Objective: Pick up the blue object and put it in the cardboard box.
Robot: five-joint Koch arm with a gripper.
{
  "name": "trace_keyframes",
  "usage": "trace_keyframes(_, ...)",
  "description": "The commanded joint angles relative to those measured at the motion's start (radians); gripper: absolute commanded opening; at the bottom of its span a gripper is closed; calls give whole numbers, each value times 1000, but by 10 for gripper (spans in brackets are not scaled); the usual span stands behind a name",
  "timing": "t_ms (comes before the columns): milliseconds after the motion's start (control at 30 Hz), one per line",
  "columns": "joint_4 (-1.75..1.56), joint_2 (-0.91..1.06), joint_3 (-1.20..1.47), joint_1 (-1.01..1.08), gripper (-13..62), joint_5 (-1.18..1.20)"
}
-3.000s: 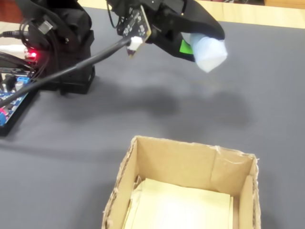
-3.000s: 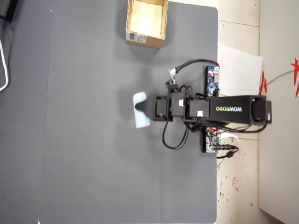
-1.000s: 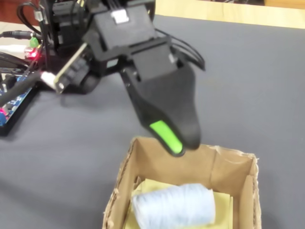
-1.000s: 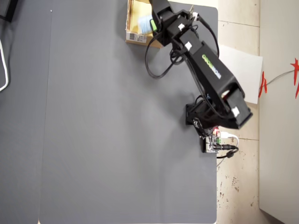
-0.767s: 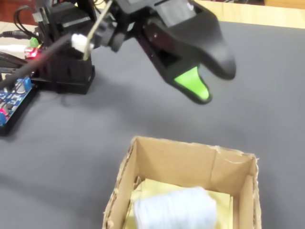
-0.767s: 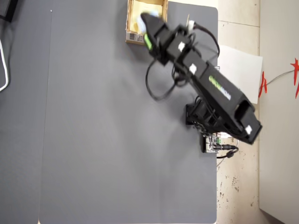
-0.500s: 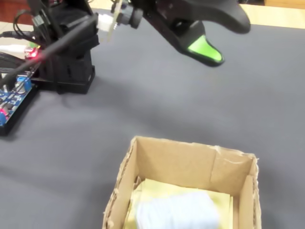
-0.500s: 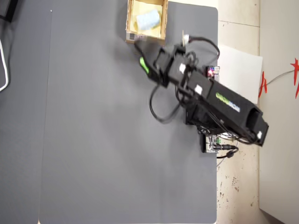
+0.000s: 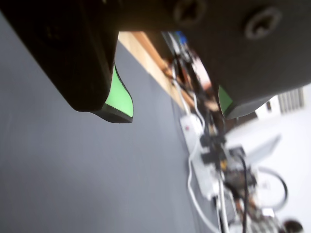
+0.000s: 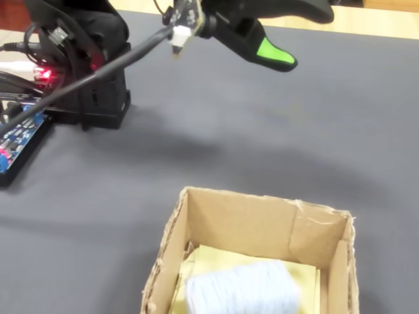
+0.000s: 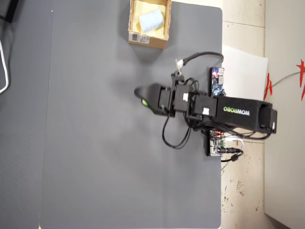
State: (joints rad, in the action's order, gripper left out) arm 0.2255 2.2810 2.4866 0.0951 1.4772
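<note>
Now you can see the blue object point(image 11: 151, 21) lying inside the cardboard box point(image 11: 132, 21), which sits at the top edge of the grey tabletop point(image 11: 95, 157) in the overhead view. In the fixed view the soft roll point(image 10: 242, 292) rests on the pale yellow floor of the box point(image 10: 252, 222), close to the near side, with the brown walls standing all around it.

Your gripper point(image 11: 141, 97) is well away from the box, out over the middle of the tabletop, and it holds nothing. In the wrist view the two fingers point(image 9: 118, 99) with green pads are spread apart, with bare grey tabletop point(image 9: 73, 170) showing between them.

Other things sit by the arm. A black cable point(image 11: 172, 138) loops down from the arm onto the tabletop. A small blue circuit board point(image 11: 217, 82) lies at the right edge of the tabletop in the overhead view, and a second board with wires point(image 11: 218, 145) lies just below the arm's base. A white sheet point(image 11: 245, 76) lies on the floor past that edge. Nothing stands between your gripper and the box.
</note>
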Motion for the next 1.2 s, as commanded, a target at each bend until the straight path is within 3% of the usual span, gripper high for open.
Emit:
trace_keyframes(0,-126,89,-23,-29,349,51)
trace_keyframes(533,-446,89,387,-91,348,130)
trace_keyframes(1167,-551,87,632,-91,352,123)
